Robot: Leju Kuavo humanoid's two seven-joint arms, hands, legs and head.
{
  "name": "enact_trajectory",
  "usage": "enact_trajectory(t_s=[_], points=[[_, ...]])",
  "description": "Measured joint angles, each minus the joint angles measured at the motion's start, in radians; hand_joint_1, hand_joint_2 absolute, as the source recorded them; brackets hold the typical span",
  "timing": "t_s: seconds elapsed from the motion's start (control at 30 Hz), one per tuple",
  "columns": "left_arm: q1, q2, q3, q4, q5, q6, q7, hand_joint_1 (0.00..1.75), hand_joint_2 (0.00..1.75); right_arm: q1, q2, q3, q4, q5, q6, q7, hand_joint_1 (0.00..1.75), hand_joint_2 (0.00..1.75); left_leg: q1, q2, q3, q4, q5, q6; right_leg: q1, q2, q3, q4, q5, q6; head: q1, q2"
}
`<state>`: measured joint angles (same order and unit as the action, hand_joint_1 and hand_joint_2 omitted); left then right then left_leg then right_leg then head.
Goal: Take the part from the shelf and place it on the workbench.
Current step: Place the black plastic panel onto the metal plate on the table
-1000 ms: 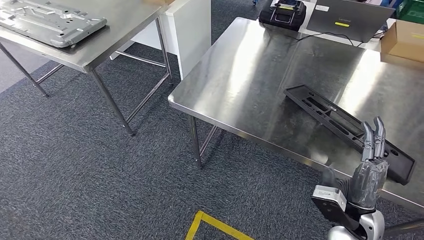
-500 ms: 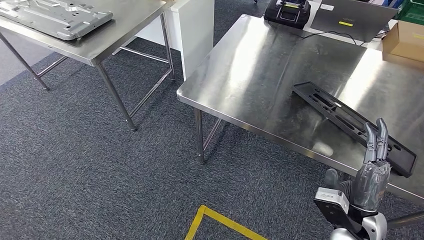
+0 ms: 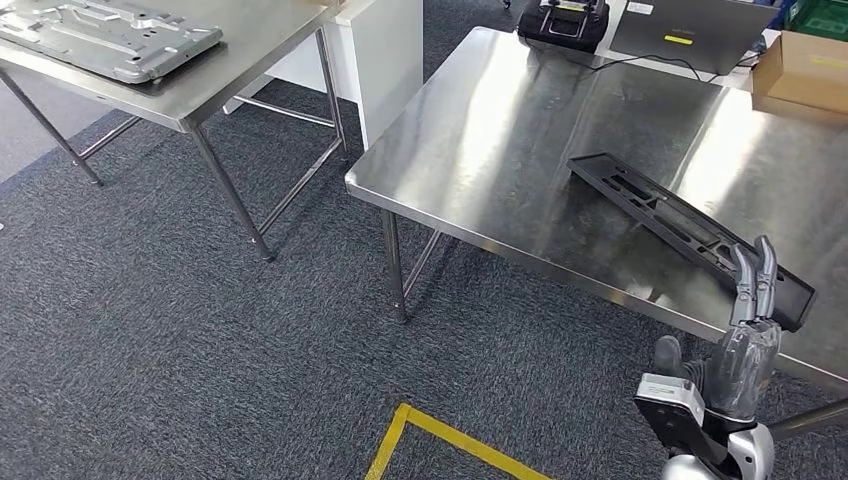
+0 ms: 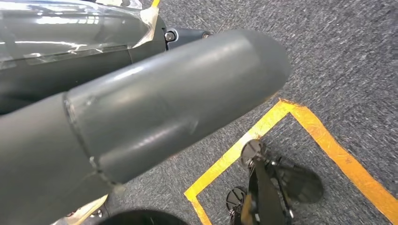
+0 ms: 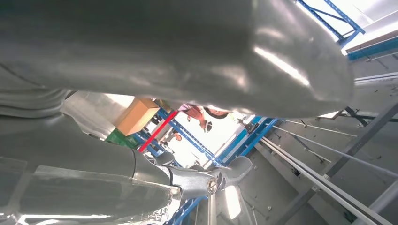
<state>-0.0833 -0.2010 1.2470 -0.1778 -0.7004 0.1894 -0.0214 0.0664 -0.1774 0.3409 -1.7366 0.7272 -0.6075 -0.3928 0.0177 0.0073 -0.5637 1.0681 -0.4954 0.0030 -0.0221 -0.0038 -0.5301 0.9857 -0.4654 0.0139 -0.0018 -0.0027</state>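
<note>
my right hand (image 3: 745, 345) is raised at the workbench (image 3: 520, 130) edge, fingers straight and held together, holding nothing. the black part (image 3: 685, 232) lies flat on the steel top, near those fingertips. my left hand is open and empty over the carpet.

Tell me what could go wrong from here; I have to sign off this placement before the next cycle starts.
The black part lies on the workbench with its near end close to the front edge, so a bump could tip it onto the carpet. The right robot hand stands raised, fingers up, right at that end; pulling back carelessly might catch it. The left robot hand hangs over the floor, away from the part.
</note>
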Motion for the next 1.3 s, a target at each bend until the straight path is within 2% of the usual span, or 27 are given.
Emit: enact_trajectory(t_s=[0.03, 0.07, 0.13, 0.2, 0.23, 0.3, 0.33, 0.37, 0.4, 0.43, 0.5, 0.53, 0.57, 0.63, 0.67, 0.73, 0.77, 0.8, 0.83, 0.87, 0.9, 0.93, 1.0, 1.07, 1.17, 1.23, 1.3], points=[[-0.001, 0.0, 0.0, 0.0, 0.0, 0.0, 0.0, 0.0, 0.0, 0.0, 0.0, -0.001, 0.0, 0.012, -0.003, 0.0, 0.0, 0.0, -0.002, 0.002, 0.018, -0.039, 0.008, 0.004, 0.002, -0.002, -0.003, 0.001, 0.001, 0.005, 0.0, 0.0], [-0.002, 0.0, 0.0, 0.0, -0.001, 0.001, 0.001, 0.0, 0.0, 0.001, 0.0, -0.003, 0.0, 0.027, -0.006, 0.001, 0.0, 0.0, -0.006, 0.003, 0.022, -0.055, 0.009, 0.009, 0.005, -0.004, -0.006, 0.001, 0.004, 0.01, 0.001, 0.0], [-0.002, 0.0, 0.0, 0.0, -0.001, 0.002, 0.003, 0.0, 0.0, 0.003, -0.001, -0.007, 0.001, 0.051, -0.011, 0.003, 0.0, 0.0, -0.011, -0.005, 0.016, -0.061, 0.017, 0.026, 0.007, -0.01, -0.012, -0.002, 0.008, 0.026, 0.001, 0.0], [-0.002, -0.001, 0.0, 0.0, -0.002, 0.003, 0.004, 0.0, 0.0, 0.004, -0.002, -0.01, 0.003, 0.058, -0.01, 0.003, 0.0, 0.0, -0.012, -0.013, 0.013, -0.071, 0.031, 0.045, 0.005, -0.012, -0.028, 0.024, -0.011, 0.032, 0.001, 0.0], [-0.002, -0.001, 0.0, 0.0, -0.002, 0.004, 0.005, 0.0, 0.0, 0.004, -0.003, -0.011, 0.004, 0.06, -0.007, 0.003, 0.0, 0.0, -0.011, -0.016, 0.011, -0.075, 0.038, 0.053, 0.004, -0.01, -0.047, 0.065, -0.036, 0.029, 0.002, 0.0], [-0.002, 0.0, 0.0, 0.0, -0.003, 0.008, 0.005, 0.0, 0.0, 0.006, -0.002, -0.01, 0.008, 0.064, 0.006, 0.003, 0.0, 0.0, -0.013, -0.026, 0.0, -0.075, 0.045, 0.062, 0.003, -0.006, -0.105, 0.195, -0.1, 0.019, 0.002, 0.0], [-0.002, 0.0, 0.0, 0.0, -0.004, 0.011, 0.006, 0.0, 0.0, 0.006, -0.002, -0.009, 0.012, 0.064, 0.017, 0.004, 0.0, 0.0, -0.015, -0.032, -0.005, -0.075, 0.049, 0.063, 0.003, -0.004, -0.13, 0.252, -0.122, 0.019, 0.002, 0.0], [-0.002, -0.001, 0.0, 0.0, -0.004, 0.014, 0.006, 0.0, 0.0, 0.007, 0.0, -0.006, 0.015, 0.063, 0.029, 0.004, 0.0, 0.0, -0.016, -0.04, -0.01, -0.074, 0.052, 0.063, 0.003, -0.002, -0.139, 0.281, -0.13, 0.022, 0.002, 0.0], [-0.002, -0.001, 0.0, 0.0, -0.004, 0.018, 0.007, 0.0, 0.0, 0.007, 0.001, -0.002, 0.019, 0.06, 0.041, 0.004, 0.0, 0.0, -0.017, -0.049, -0.013, -0.074, 0.055, 0.061, 0.003, 0.0, -0.127, 0.269, -0.121, 0.029, 0.002, 0.0], [-0.002, -0.002, 0.0, 0.0, -0.004, 0.022, 0.008, 0.0, 0.0, 0.006, 0.003, 0.003, 0.022, 0.055, 0.052, 0.003, 0.0, 0.0, -0.017, -0.059, -0.015, -0.073, 0.058, 0.058, 0.003, 0.005, -0.095, 0.218, -0.1, 0.036, 0.002, 0.0], [-0.003, -0.003, 0.0, 0.0, -0.004, 0.033, 0.009, 0.0, 0.0, 0.005, 0.006, 0.014, 0.029, 0.043, 0.071, -0.003, 0.0, 0.0, -0.019, -0.08, -0.018, -0.07, 0.062, 0.052, 0.001, 0.045, -0.015, 0.075, -0.053, 0.043, 0.002, 0.0], [-0.003, -0.003, 0.001, 0.0, -0.004, 0.04, 0.009, 0.0, 0.0, 0.004, 0.007, 0.02, 0.033, 0.038, 0.078, -0.008, 0.0, 0.0, -0.021, -0.089, -0.021, -0.068, 0.064, 0.047, 0.001, 0.063, 0.011, 0.025, -0.04, 0.041, 0.002, 0.0], [-0.003, -0.003, 0.002, 0.0, -0.004, 0.047, 0.01, 0.0, 0.0, 0.003, 0.007, 0.028, 0.037, 0.034, 0.084, -0.013, 0.0, 0.0, -0.021, -0.098, -0.025, -0.067, 0.067, 0.041, 0.002, 0.076, 0.024, -0.001, -0.034, 0.037, 0.001, 0.0], [-0.003, -0.003, 0.005, 0.0, -0.002, 0.058, 0.012, 0.0, 0.0, -0.001, 0.009, 0.044, 0.046, 0.029, 0.091, -0.018, 0.0, 0.0, -0.019, -0.116, -0.034, -0.068, 0.074, 0.027, 0.004, 0.062, 0.027, -0.008, -0.03, 0.025, 0.001, 0.0], [-0.002, -0.002, 0.006, 0.0, -0.002, 0.063, 0.013, 0.0, 0.0, -0.005, 0.009, 0.052, 0.05, 0.027, 0.093, -0.02, 0.0, 0.0, -0.017, -0.112, -0.039, -0.063, 0.073, 0.021, 0.001, 0.051, 0.028, -0.009, -0.026, 0.019, 0.001, 0.0], [-0.003, -0.001, 0.007, 0.0, -0.001, 0.072, 0.014, 0.0, 0.0, -0.009, 0.01, 0.066, 0.056, 0.02, 0.097, -0.024, 0.0, 0.0, -0.016, -0.071, -0.064, -0.014, 0.039, 0.011, -0.006, 0.026, 0.03, -0.014, -0.02, 0.005, -0.003, 0.0], [-0.003, 0.0, 0.007, 0.0, 0.0, 0.078, 0.014, 0.0, 0.0, -0.011, 0.01, 0.074, 0.061, 0.015, 0.099, -0.028, 0.0, 0.0, -0.015, -0.044, -0.09, 0.045, 0.004, 0.006, -0.005, 0.012, 0.029, -0.014, -0.019, 0.0, -0.005, 0.0], [-0.003, 0.0, 0.008, 0.0, 0.001, 0.084, 0.015, 0.0, 0.0, -0.011, 0.01, 0.081, 0.065, 0.009, 0.102, -0.031, 0.0, 0.0, -0.012, -0.028, -0.122, 0.114, -0.031, 0.0, -0.003, -0.002, 0.027, -0.014, -0.019, -0.003, -0.007, 0.0], [-0.003, 0.0, 0.009, 0.0, 0.004, 0.092, 0.016, 0.0, 0.0, -0.011, 0.009, 0.09, 0.07, -0.001, 0.108, -0.033, 0.0, 0.0, -0.008, -0.02, -0.151, 0.178, -0.057, -0.004, -0.002, -0.016, 0.026, -0.013, -0.019, -0.003, -0.007, 0.0], [-0.003, 0.0, 0.011, 0.0, 0.007, 0.101, 0.018, 0.0, 0.0, -0.011, 0.009, 0.099, 0.077, -0.014, 0.116, -0.034, 0.0, 0.0, -0.005, -0.015, -0.169, 0.219, -0.069, -0.008, -0.001, -0.03, 0.025, -0.013, -0.019, -0.003, -0.007, 0.0], [-0.003, 0.001, 0.016, 0.0, 0.01, 0.111, 0.019, 0.0, 0.0, -0.01, 0.009, 0.108, 0.085, -0.032, 0.125, -0.034, 0.0, 0.0, -0.002, -0.011, -0.165, 0.216, -0.058, -0.011, -0.001, -0.043, 0.025, -0.013, -0.019, -0.003, -0.007, 0.0], [-0.003, 0.002, 0.02, 0.0, 0.013, 0.121, 0.022, 0.0, 0.0, -0.01, 0.009, 0.117, 0.097, -0.051, 0.133, -0.035, 0.0, 0.0, 0.0, -0.004, -0.141, 0.173, -0.032, -0.012, -0.001, -0.056, 0.025, -0.013, -0.019, -0.003, -0.007, 0.0], [-0.004, 0.004, 0.028, 0.0, 0.016, 0.141, 0.027, 0.0, 0.0, -0.01, 0.011, 0.134, 0.134, -0.085, 0.14, -0.037, 0.0, 0.0, -0.001, 0.034, -0.063, 0.031, 0.025, -0.01, 0.002, -0.076, 0.027, -0.012, -0.022, 0.002, -0.008, 0.0], [-0.007, 0.003, 0.032, 0.0, 0.016, 0.163, 0.035, 0.0, 0.0, -0.012, 0.017, 0.149, 0.202, -0.12, 0.134, -0.042, 0.0, 0.0, -0.006, 0.058, -0.02, -0.052, 0.046, 0.002, 0.009, -0.093, 0.028, -0.012, -0.027, 0.01, -0.005, 0.0], [-0.007, 0.001, 0.036, 0.0, 0.014, 0.194, 0.046, 0.0, 0.0, -0.027, 0.04, 0.165, 0.358, -0.181, 0.109, -0.05, 0.0, 0.0, -0.014, 0.031, -0.022, -0.065, 0.05, 0.024, 0.014, -0.114, 0.031, -0.014, -0.03, 0.028, -0.002, 0.0], [-0.007, 0.0, 0.042, 0.0, 0.013, 0.213, 0.054, 0.0, 0.0, -0.057, 0.062, 0.17, 0.497, -0.213, 0.093, -0.048, 0.0, 0.0, -0.011, 0.012, -0.02, -0.075, 0.06, 0.043, 0.01, -0.078, 0.013, 0.028, -0.056, 0.032, 0.0, 0.0], [-0.01, -0.001, 0.047, 0.0, 0.011, 0.228, 0.065, 0.0, 0.0, -0.104, 0.085, 0.172, 0.687, -0.238, 0.092, -0.046, 0.0, 0.0, -0.01, -0.009, -0.023, -0.078, 0.068, 0.055, 0.005, -0.023, -0.045, 0.149, -0.112, 0.028, 0.004, 0.0]])
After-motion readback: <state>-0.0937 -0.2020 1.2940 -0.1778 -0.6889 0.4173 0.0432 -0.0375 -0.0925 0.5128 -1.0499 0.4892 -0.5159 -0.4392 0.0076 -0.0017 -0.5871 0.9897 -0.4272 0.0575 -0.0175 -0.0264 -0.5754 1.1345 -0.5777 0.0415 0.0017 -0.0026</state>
